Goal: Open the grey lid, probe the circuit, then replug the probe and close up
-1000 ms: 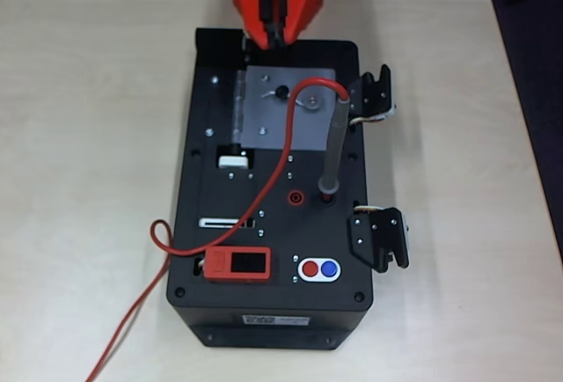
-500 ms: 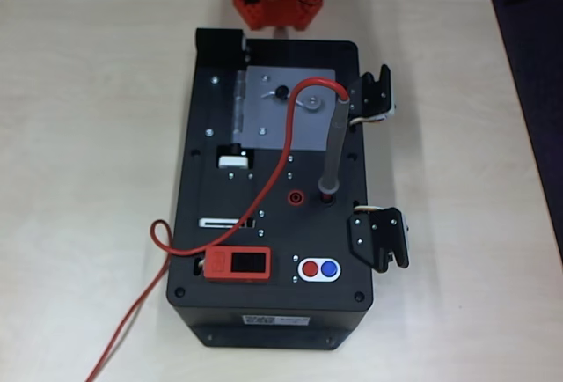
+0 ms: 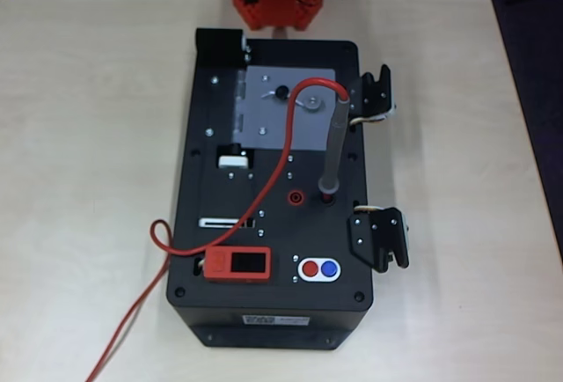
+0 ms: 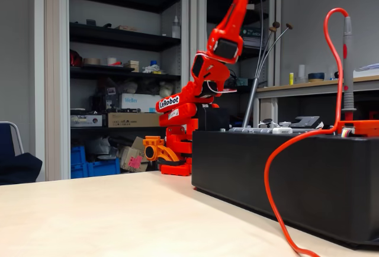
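Because the probe stands upright in its socket near the front-right of the black box, with the red cable trailing from its top down over the box and off across the desk, it looks light and stiff but awkward: the cable will likely drag and tug sideways on any lift. The slim grey shaft, taken at mid-height and well below the cable's bend, seems the safest hold; its smooth round body may slip in a loose pinch. In the fixed view the probe rises pen-like above the box, with the cable arching from its tip.

Further back, the grey lid lies flat and closed on the box top, a pale rectangular metal plate hinged along its left edge in the overhead view. It appears thin, rigid and light. The small black knob near its middle is the only real purchase, and a small one, so a hold there could easily slide off.

Furthest away, the orange arm is raised and folded back at the far end of the desk, and the tool points up, clear of everything; it looks closed and empty, though the side-on angle leaves that uncertain.
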Robot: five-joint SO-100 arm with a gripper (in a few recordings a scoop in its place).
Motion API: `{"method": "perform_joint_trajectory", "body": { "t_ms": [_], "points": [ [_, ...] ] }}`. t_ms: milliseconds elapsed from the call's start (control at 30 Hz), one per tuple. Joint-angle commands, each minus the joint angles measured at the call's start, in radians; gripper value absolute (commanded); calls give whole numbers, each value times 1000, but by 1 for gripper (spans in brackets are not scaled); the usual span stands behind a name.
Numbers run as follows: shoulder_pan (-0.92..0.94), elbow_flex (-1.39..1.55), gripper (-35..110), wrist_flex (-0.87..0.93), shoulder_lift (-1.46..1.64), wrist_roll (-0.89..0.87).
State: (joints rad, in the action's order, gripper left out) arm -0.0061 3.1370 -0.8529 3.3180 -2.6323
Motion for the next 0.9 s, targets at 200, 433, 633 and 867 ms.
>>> {"method": "perform_joint_trajectory", "body": {
  "t_ms": [200, 433, 633, 867],
  "points": [
    [-5, 5, 0, -330, 5, -35],
    [-5, 5, 0, -535, 5, -35],
    [-2, 5, 0, -715, 5, -32],
    [40, 5, 0, -914, 3, 0]
  ]
}}
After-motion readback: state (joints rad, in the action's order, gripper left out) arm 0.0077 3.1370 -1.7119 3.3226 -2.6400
